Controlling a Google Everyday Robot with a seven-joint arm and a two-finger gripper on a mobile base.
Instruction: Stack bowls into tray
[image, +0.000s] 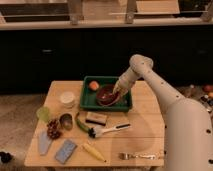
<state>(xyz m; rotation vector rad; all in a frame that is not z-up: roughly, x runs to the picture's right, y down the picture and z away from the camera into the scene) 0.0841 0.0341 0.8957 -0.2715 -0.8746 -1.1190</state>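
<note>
A fork (137, 156) lies by the surface's (147, 117) front edge, well before the tray (85, 103), with bare wood right of the tray. Inside the tray sits the maroon bowl (105, 95), right of centre. The gripper (116, 90) is at the bowl's right rim, and I cannot tell its grip

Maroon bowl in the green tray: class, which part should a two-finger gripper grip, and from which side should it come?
Grip the right rim of the maroon bowl, coming from above. The bowl sits upright, shallow and open, so its thin rim is exposed. The raised wall of the green tray likely blocks a sideways approach. The gripper is over that right edge.
</note>
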